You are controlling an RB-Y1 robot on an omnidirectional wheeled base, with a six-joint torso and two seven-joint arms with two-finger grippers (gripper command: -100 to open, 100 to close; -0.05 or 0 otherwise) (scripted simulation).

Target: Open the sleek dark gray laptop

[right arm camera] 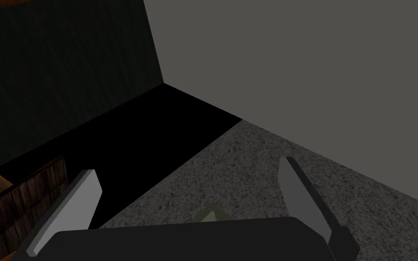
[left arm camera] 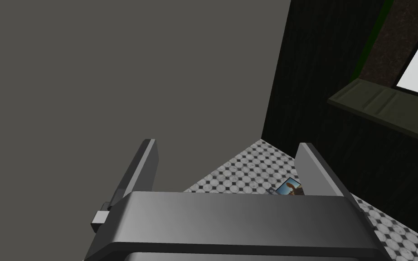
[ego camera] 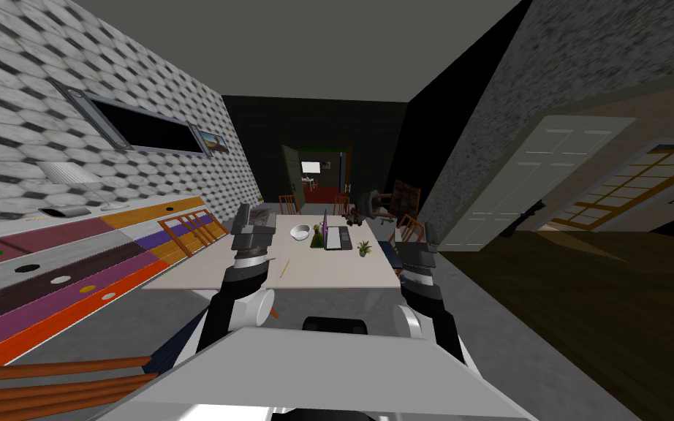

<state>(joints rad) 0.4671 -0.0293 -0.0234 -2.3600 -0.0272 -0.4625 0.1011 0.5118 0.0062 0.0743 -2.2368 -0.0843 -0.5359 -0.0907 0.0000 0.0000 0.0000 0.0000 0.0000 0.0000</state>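
Observation:
On the pale table ahead, towards its far half, lies the dark grey laptop. Its base is flat, and a thin purple-tinted panel stands upright along its left side. Both arms are raised in front of me, short of the laptop. My left gripper hangs over the table's left part and my right gripper is off the table's right edge. In the wrist views the left gripper and the right gripper are both open, with nothing between the fingers.
A white bowl and a small green object sit left of the laptop, a potted plant to its right, and a yellow pencil nearer me. Wooden chairs flank the table. A striped counter runs along the left wall.

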